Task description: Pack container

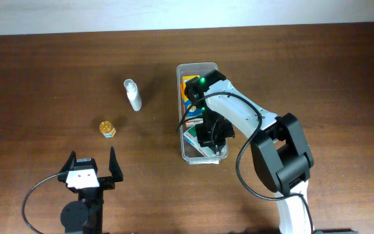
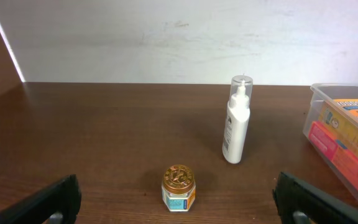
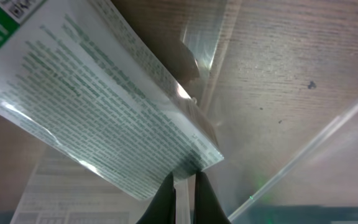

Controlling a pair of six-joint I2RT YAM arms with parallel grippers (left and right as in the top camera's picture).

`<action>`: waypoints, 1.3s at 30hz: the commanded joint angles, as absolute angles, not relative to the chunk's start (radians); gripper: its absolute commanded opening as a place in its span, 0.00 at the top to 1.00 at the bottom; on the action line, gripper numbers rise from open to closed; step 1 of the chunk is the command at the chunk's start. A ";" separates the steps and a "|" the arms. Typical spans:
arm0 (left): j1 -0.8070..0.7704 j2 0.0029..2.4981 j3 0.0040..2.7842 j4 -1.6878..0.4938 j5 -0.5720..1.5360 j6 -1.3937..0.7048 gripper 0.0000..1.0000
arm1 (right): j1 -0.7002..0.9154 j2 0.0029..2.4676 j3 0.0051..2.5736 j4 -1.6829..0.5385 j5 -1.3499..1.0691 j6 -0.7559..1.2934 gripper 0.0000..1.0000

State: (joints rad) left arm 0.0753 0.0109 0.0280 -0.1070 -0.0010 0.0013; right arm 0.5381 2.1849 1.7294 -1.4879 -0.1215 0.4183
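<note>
The clear plastic container (image 1: 181,144) lies lengthwise at table centre, with a colourful box (image 1: 189,88) inside at its far end; it also shows in the left wrist view (image 2: 321,93). My right gripper (image 1: 211,139) reaches into its near end and is shut and empty, its fingertips against the edge of a white printed packet (image 3: 104,118) over the container's floor. My left gripper (image 1: 91,170) is open and empty near the front edge. A small gold-lidded jar (image 2: 179,186) stands between its fingers ahead. A white pump bottle (image 2: 237,121) stands farther off.
The jar (image 1: 107,129) and the white bottle (image 1: 132,95) are left of the container on the brown wooden table. A pale wall runs along the table's far edge.
</note>
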 commanded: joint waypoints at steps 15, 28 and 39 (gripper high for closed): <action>0.079 0.006 0.019 -0.101 -0.007 0.016 0.00 | 0.535 2.180 1.716 -1.357 -0.068 0.411 0.89; 0.079 0.006 0.019 -0.101 -0.007 0.016 0.01 | 0.535 2.168 1.731 -1.369 -0.067 0.398 0.96; 0.079 0.006 0.019 -0.101 -0.007 0.016 0.00 | 0.440 2.131 2.091 -1.524 -0.067 0.390 0.93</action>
